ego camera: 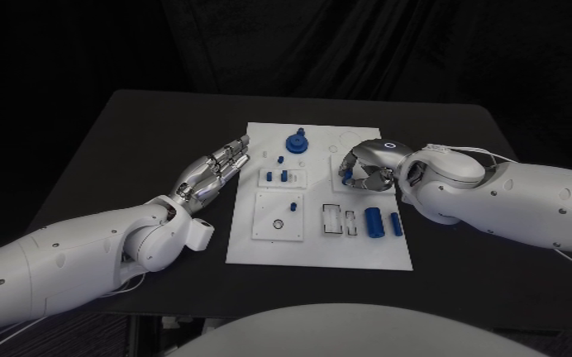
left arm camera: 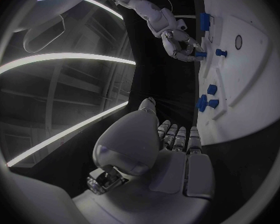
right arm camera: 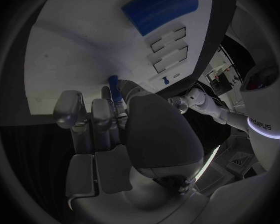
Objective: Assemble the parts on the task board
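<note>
Left silver many-fingered hand [ego camera: 215, 169] hung tilted above the black table [ego camera: 131, 138] just beside the left edge of the white rectangular task board [ego camera: 320, 245], fingers straight, close together, pointing toward the board's far end, holding nothing. Left white arm [ego camera: 72, 258] stretched in low from the near-left corner of the table.

Right silver hand [ego camera: 367, 167] hovered over the right side of the task board, palm turned toward the board's middle, fingers curled inward around a small blue part [ego camera: 350, 182]; seen also from the right wrist as a slim blue peg [right arm camera: 114, 87] between the fingertips. Right white arm [ego camera: 501, 196] bent in across the board's right edge.

Other blue parts on the board: tall knob [ego camera: 296, 140] at the far end, large cylinder [ego camera: 374, 221] near the right edge.
</note>
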